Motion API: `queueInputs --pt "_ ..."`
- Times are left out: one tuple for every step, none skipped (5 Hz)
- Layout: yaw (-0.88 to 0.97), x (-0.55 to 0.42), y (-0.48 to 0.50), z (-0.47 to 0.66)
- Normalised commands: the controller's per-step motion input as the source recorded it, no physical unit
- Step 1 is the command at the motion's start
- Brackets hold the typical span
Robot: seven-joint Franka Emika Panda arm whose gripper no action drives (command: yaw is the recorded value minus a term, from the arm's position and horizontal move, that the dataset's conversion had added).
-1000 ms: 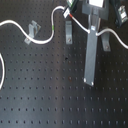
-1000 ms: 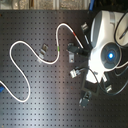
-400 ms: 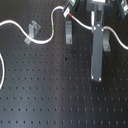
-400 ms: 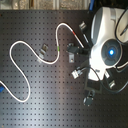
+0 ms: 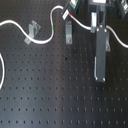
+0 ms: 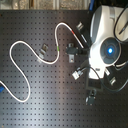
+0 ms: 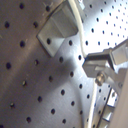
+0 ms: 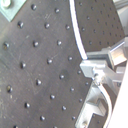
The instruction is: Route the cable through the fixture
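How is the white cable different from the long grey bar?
In the first exterior view, the cable is thin, white and bendy, curving across the board; the grey bar is wide, flat and straight. The cable wears a small green band; the grey bar has none. Only the cable lies on the black hole-dotted board.

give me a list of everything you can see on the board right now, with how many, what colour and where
cable: one, white, with a green band and a red mark near the gripper; it snakes from the first exterior view's left edge across to the right edge.
fixture clips: two clear in the first exterior view, grey metal; left clip beside the cable's dip, middle clip below the red mark. The second exterior view shows a few more small ones near the arm.
flat bar: one, grey, attached to the arm, right of centre in the first exterior view.
breadboard: one, black, with a grid of holes, under everything.
robot arm: one, white with a blue light, at the second exterior view's right.
gripper: one, dark, partway along the cable; fingers' state unclear.
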Motion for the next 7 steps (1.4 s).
queueInputs --pt "-0.06 -0.131 0.08 0.0" --pt "-0.02 -0.167 0.102 0.01" --pt "0.0 -0.088 0.199 0.0" --pt "0.0 0.014 0.2 0.12" --pt "0.0 0.011 0.159 0.26" --pt "0.0 0.009 0.131 0.32" --pt "0.0 -0.025 0.111 0.41"
